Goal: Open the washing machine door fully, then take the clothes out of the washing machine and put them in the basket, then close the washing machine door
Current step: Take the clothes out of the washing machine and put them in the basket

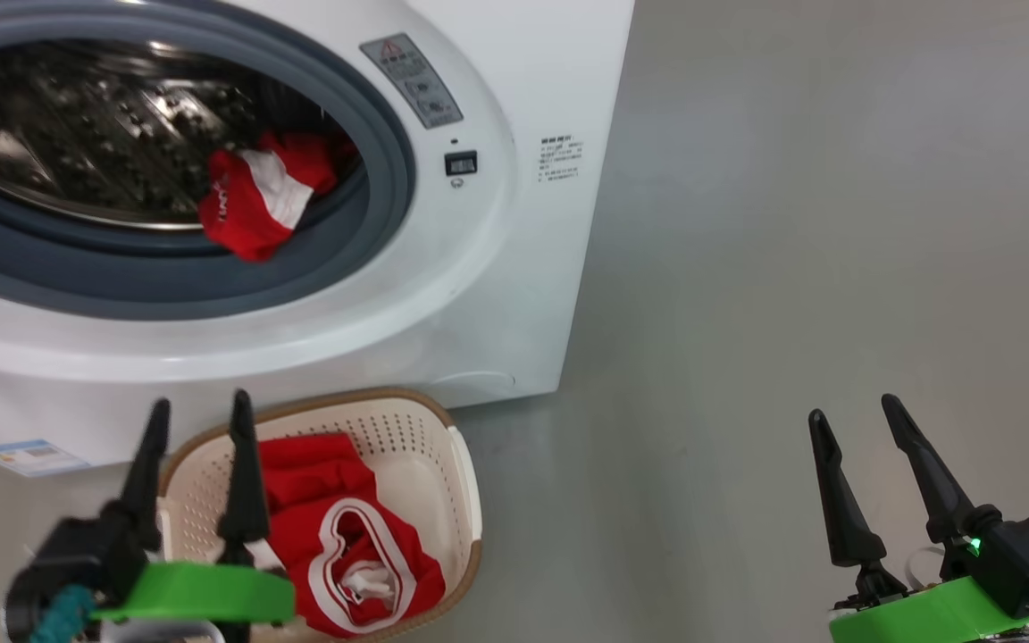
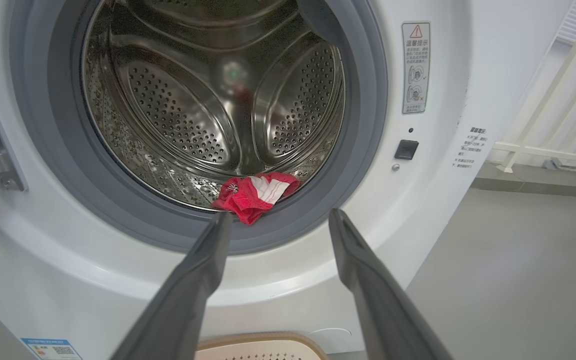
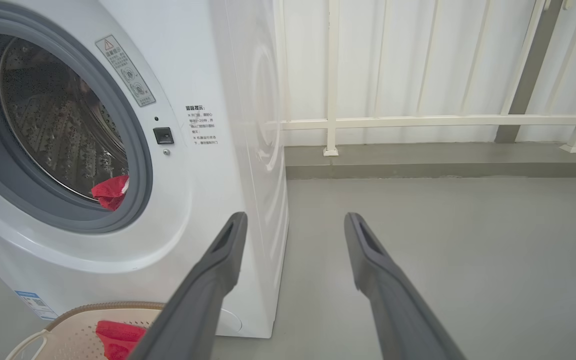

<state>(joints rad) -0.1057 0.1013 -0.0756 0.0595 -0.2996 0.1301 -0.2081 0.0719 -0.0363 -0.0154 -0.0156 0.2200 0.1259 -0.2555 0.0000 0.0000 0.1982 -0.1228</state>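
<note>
left tool [image 1: 201,402]: fingers spread wide, nothing between them; sits low in head view, over the near-left part of the basket [image 1: 470,500]; in left wrist view its fingers point up at the mouth of the washing machine [image 1: 514,268], clear of it; right tool [image 1: 853,408]: fingers also spread, holding nothing, over bare grey floor [image 1: 791,223], well to the right of the machine and basket; basket stands on the floor just in front of the machine's base, cream perforated walls, brown rim; red garment in basket [image 1: 345,545], crumpled, white-trimmed opening facing up, fills most of the bottom; machine mouth is uncovered, steel drum [image 2: 193,100] in plain sight; red garment in drum [image 1: 255,201], red with a white panel, bunched at the front lower right of the drum, hanging over onto the grey rubber ring [image 2: 363,125]; warning sticker [image 1: 412,80] and small dark latch slot [image 1: 461,162] on the front panel right of the ring; blue label sticker [image 1: 30,455] at lower left of the machine front; white railing [image 3: 418,121] along the wall behind the machine in right wrist view
</note>
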